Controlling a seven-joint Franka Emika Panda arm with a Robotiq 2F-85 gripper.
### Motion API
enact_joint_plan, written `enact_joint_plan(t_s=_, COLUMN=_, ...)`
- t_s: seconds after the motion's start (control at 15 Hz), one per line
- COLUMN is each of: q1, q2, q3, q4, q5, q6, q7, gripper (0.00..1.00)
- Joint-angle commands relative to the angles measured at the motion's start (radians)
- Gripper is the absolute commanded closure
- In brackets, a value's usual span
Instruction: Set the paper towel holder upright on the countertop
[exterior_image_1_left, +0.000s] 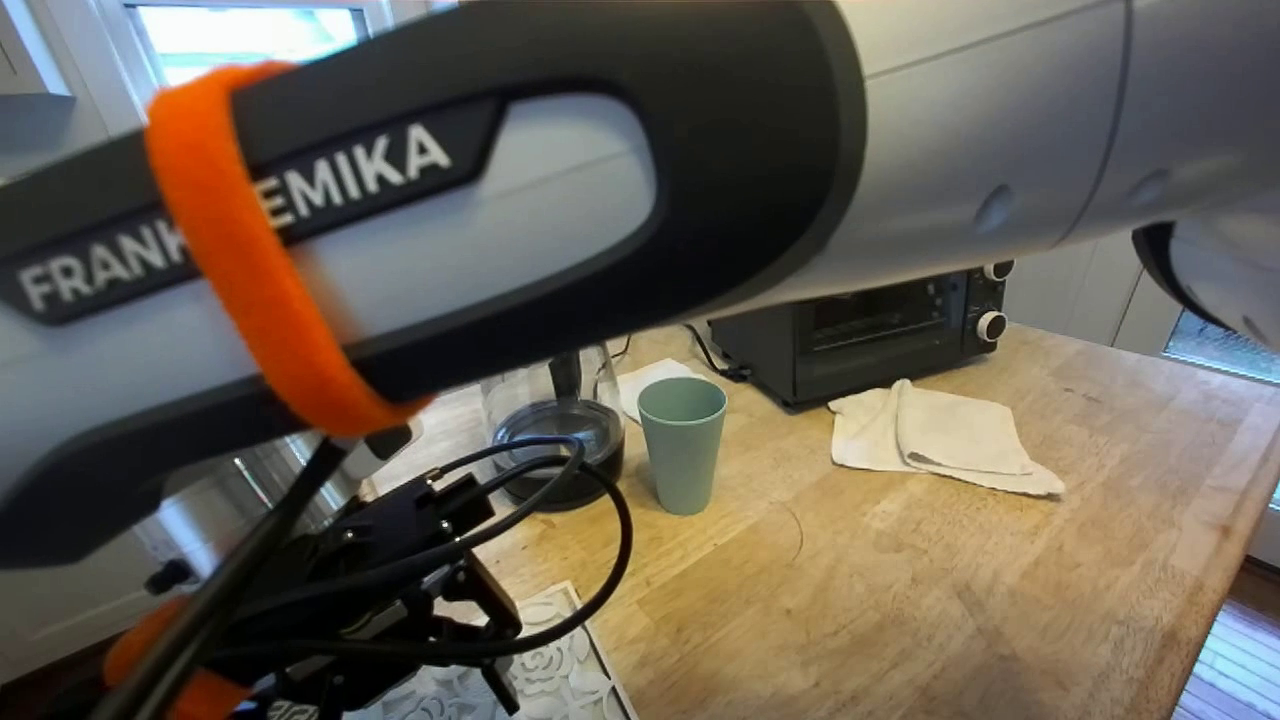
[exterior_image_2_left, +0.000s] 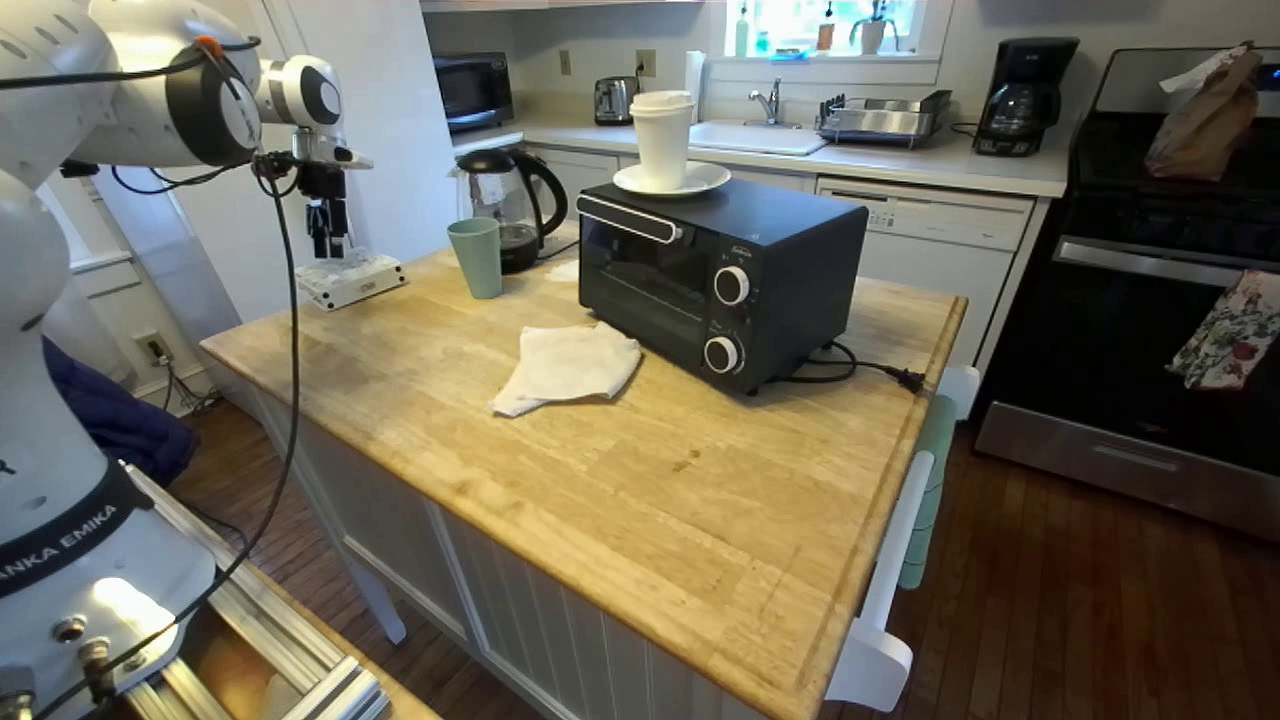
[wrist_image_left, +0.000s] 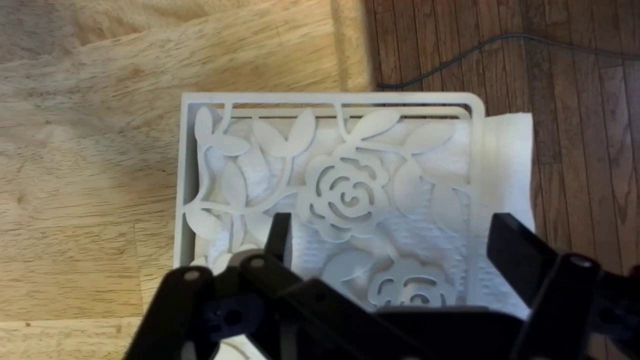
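One rose-patterned paper towel holder (wrist_image_left: 345, 195) lies flat at the edge of the wooden countertop (exterior_image_2_left: 660, 480), partly overhanging the floor (wrist_image_left: 590, 200), and straight below the Robotiq gripper (wrist_image_left: 390, 240), whose fingers (wrist_image_left: 520, 250) stand wide apart and hold nothing. The wrist view sets one finger over the openwork face, the other past the open side, where paper towels (wrist_image_left: 510, 155) stick out; whether anything touches, I cannot tell. The closed wall opposite lies over the wood. The gripper hides one end, so the long axis is unclear. The holder's thin dimension runs up and down, so I judge that tipping it upright calls for a hold on the overhanging side. One Franka arm (exterior_image_1_left: 740, 180) serves. Also on the wood stand one green tumbler (exterior_image_2_left: 475, 258), one glass coffee pot (exterior_image_2_left: 512, 205) and one black toaster oven (exterior_image_2_left: 790, 290) bearing one white lidded cup (exterior_image_2_left: 662, 138) on one plate (exterior_image_2_left: 705, 180); one folded cloth (exterior_image_2_left: 570, 365), perhaps two, lies near.
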Motion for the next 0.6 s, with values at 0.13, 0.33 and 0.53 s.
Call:
enact_joint_plan(t_s=0.13, q1=0.018, q2=0.041, q3=-0.006, q4=0.054, q5=-0.018, q6=-0.002, q7=-0.027, gripper=0.00)
enact_joint_plan(t_s=0.33, q1=0.025, q2=0.047, q3=-0.008, q4=0.055, q5=-0.019, q6=-0.001, q7=-0.035, gripper=0.00)
enact_joint_plan(t_s=0.53, q1=0.031, q2=0.045, q3=-0.018, q4=0.052, q5=-0.031, q6=-0.031, q7=-0.039, gripper=0.00)
